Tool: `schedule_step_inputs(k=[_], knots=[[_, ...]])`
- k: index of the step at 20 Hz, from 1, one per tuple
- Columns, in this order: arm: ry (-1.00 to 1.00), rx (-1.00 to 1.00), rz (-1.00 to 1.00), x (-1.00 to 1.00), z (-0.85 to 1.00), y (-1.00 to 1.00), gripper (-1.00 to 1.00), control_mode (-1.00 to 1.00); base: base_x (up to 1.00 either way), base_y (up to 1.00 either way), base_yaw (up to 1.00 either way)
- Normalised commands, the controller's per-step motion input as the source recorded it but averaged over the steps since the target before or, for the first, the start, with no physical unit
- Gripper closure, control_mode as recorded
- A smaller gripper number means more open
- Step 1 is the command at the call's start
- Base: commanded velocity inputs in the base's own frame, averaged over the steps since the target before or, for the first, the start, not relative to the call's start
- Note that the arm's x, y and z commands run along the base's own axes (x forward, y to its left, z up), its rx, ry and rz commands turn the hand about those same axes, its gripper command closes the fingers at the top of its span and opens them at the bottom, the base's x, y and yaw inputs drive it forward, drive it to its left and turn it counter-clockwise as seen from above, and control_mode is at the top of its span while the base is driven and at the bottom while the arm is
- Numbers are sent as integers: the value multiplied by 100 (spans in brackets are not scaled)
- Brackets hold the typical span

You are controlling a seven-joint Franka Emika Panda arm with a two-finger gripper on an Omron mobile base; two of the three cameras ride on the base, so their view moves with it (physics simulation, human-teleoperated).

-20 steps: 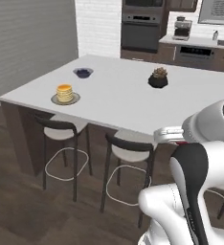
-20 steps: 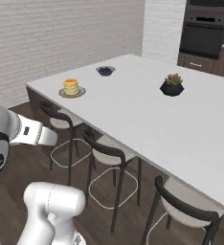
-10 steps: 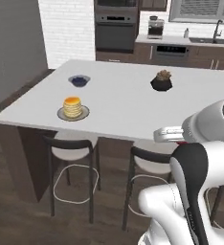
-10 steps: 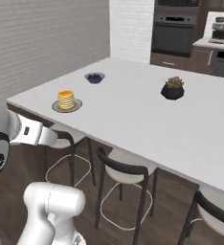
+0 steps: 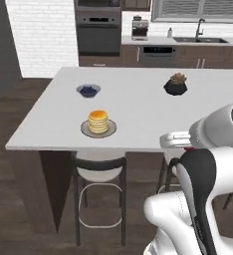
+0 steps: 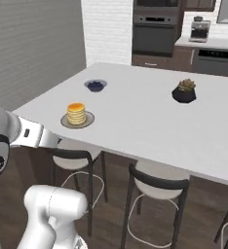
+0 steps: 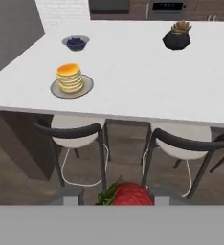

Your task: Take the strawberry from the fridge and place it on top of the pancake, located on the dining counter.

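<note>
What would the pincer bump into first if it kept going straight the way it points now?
Probably the stools tucked under the dining counter, or its near edge. The pincer, holding the strawberry, sits above the counter top but points down, so the pancake lies above its line; depth is hard to judge.

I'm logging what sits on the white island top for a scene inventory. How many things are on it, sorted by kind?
Plate with pancake stack: 1
Bowl of blueberries: 1
Dark pot with a plant: 1
Total on the dining counter: 3
</note>
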Motion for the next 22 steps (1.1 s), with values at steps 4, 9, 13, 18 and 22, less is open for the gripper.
schedule_step_inputs(k=[4, 9, 13, 18, 22], knots=[[0, 0, 0, 0, 0, 0, 100, 100, 62, 77, -31], [0, 0, 0, 0, 0, 0, 100, 100, 50, 73, -34], [0, 0, 0, 0, 0, 0, 100, 100, 17, 54, -37], [0, 0, 0, 0, 0, 0, 100, 100, 38, 26, -6], [0, 0, 0, 0, 0, 0, 100, 100, 40, 39, 0]])
